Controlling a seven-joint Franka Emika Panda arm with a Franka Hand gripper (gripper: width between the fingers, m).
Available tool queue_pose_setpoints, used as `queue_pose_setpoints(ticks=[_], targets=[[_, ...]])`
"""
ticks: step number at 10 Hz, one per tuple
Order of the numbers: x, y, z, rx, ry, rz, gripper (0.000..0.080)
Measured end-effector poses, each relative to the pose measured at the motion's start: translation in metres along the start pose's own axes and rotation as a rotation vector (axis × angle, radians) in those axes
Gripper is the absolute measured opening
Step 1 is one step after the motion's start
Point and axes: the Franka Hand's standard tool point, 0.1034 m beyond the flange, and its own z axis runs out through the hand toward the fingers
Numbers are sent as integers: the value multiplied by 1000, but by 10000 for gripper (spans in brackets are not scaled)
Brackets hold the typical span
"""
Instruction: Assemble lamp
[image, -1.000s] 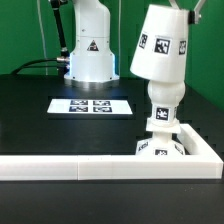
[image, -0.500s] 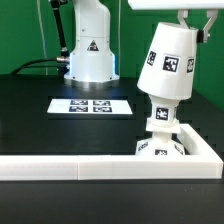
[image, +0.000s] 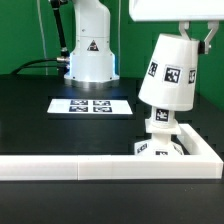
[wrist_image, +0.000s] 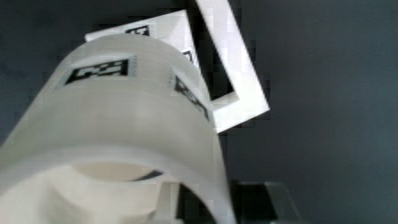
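My gripper (image: 197, 36) is shut on the top rim of the white cone shade (image: 170, 72), which carries black-and-white tags. I hold the shade tilted, its wide end down over the white ball bulb (image: 163, 116). The bulb stands on the flat square base (image: 160, 149) in the corner of the white L-shaped wall (image: 100, 166), at the exterior view's right. In the wrist view the shade (wrist_image: 116, 130) fills most of the picture, one finger (wrist_image: 260, 203) shows beside it, and the base's edge (wrist_image: 228, 60) lies beyond.
The marker board (image: 92, 104) lies flat on the black table in the middle. The arm's white pedestal (image: 88, 50) stands behind it, with cables at the exterior view's left. The wall runs along the front edge.
The shade has come down and shifted toward the exterior view's right, still tilted as its wide end passes down over the bulb. The bulb and base have not moved.
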Motion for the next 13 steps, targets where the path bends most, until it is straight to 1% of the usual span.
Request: queue_pose_setpoints(ticks=[1, 3, 6, 7, 8, 9, 10, 11, 12, 13], targets=[[2, 0, 6, 0, 11, -14, 44], [1, 3, 15, -11, 2, -20, 44], [-1, 7, 17, -17, -7, -12, 44], [1, 7, 14, -16, -7, -9, 231], [1, 6, 12, -18, -12, -6, 365], [1, 6, 10, -19, -17, -6, 365], [2, 6, 4, -20, -22, -6, 566], [1, 5, -4, -32, -19, -10, 657], [-2, 2, -10, -38, -11, -18, 657], [-5, 0, -12, -35, -11, -22, 691]])
